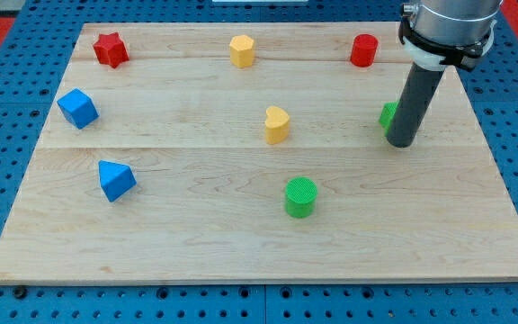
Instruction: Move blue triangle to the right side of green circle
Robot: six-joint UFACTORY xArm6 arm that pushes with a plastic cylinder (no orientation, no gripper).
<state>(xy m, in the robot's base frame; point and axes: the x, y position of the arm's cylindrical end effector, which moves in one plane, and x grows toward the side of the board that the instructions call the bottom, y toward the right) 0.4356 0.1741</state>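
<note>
The blue triangle [115, 179] lies at the board's left, below its middle. The green circle [300, 196] stands lower centre, well to the right of the triangle. My tip [400, 144] rests on the board at the right side, far from both, above and to the right of the green circle. The rod hides most of another green block [388, 115], whose shape I cannot make out.
A blue cube [77, 108] sits at the left edge. A red star [111, 49], a yellow block [242, 50] and a red cylinder [363, 50] line the top. A yellow heart [277, 124] is at the centre. The wooden board [196, 252] lies on blue pegboard.
</note>
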